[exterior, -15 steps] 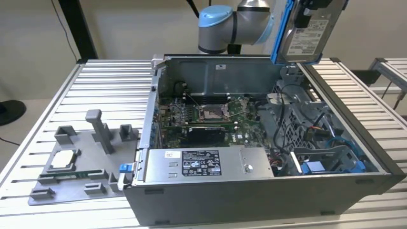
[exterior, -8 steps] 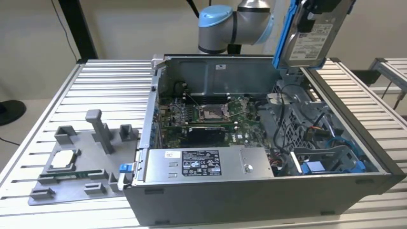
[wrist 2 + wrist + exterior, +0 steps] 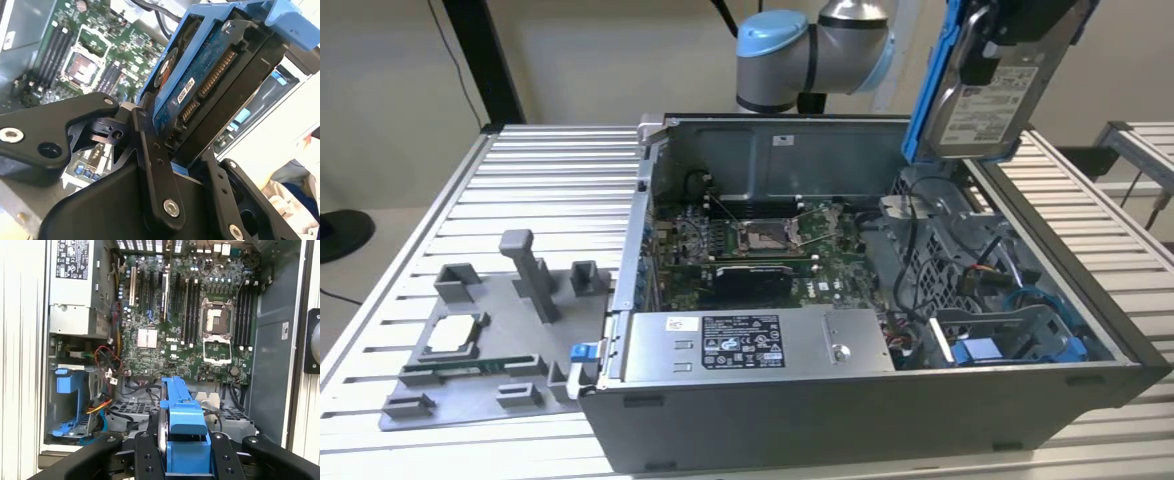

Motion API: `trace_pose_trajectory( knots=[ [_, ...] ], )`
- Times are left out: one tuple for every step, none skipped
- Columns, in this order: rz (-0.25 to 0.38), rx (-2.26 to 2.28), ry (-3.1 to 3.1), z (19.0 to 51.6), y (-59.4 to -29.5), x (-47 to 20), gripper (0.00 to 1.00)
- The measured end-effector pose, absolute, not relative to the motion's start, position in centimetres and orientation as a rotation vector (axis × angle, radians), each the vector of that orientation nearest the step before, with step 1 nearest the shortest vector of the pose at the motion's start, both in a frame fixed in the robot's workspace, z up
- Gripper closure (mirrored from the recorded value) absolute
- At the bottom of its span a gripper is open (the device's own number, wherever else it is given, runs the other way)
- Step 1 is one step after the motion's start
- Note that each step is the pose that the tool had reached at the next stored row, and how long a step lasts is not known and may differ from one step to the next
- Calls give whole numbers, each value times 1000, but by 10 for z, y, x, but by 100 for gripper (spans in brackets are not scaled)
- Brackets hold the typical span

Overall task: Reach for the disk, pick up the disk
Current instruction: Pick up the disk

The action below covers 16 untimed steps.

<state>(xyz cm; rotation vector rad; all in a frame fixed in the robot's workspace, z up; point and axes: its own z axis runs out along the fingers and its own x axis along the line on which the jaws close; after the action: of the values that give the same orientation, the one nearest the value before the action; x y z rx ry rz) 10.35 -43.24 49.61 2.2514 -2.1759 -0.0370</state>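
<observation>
Disk [image 3: 983, 90] was up in the air, clear above the open computer case [image 3: 854, 400], at about two o'clock from the motherboard [image 3: 761, 240] in the exterior view. It hung on edge, white label facing the camera, blue bracket [image 3: 927, 100] running down its side.

Gripper [image 3: 172, 150] had its jaws closed on the disk; in the second wrist view the black fingers [image 3: 155, 170] clamped the lower end, circuit-board side and connector showing. In the first wrist view the blue bracket [image 3: 182, 425] stood between the two fingers, motherboard [image 3: 190, 315] well below.

Handling, by judgement: stiff metal body, fairly heavy for its size, smooth faces that could slip. Bracket is plastic and likely flexes, so the hold seems safer across the solid body than on the frame alone. Shock-sensitive; exposed circuit board and connector best left untouched.

Writing: label on the disk carried barcodes and small print, not readable. Power supply [image 3: 747, 345] at eight o'clock of the case bore a black-and-white label, also too small to read.

Empty blue drive bay [image 3: 1014, 345] sat at four o'clock in the case.
</observation>
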Motion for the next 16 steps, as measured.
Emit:
trace_pose_trajectory(
  knots=[
    [-37,2251,-2176,496,-436,104,100],
    [-37,2251,-2176,496,-440,104,100],
    [-37,2252,-2176,496,-444,104,100],
    [-37,2251,-2176,496,-448,104,100],
    [-37,2251,-2176,496,-451,104,100],
    [-37,2251,-2176,496,-455,104,100],
    [-37,2251,-2176,495,-458,104,100],
    [-37,2251,-2176,495,-462,104,100],
    [-37,2251,-2176,495,-465,104,100],
    [-37,2251,-2176,495,-472,104,100],
    [-37,2251,-2176,495,-475,104,100],
    [-37,2252,-2176,495,-479,104,100],
    [-37,2251,-2176,495,-482,104,100],
    [-37,2251,-2176,495,-486,104,100],
    [-37,2251,-2176,494,-490,104,100],
    [-37,2251,-2176,494,-493,104,100]
  ],
)
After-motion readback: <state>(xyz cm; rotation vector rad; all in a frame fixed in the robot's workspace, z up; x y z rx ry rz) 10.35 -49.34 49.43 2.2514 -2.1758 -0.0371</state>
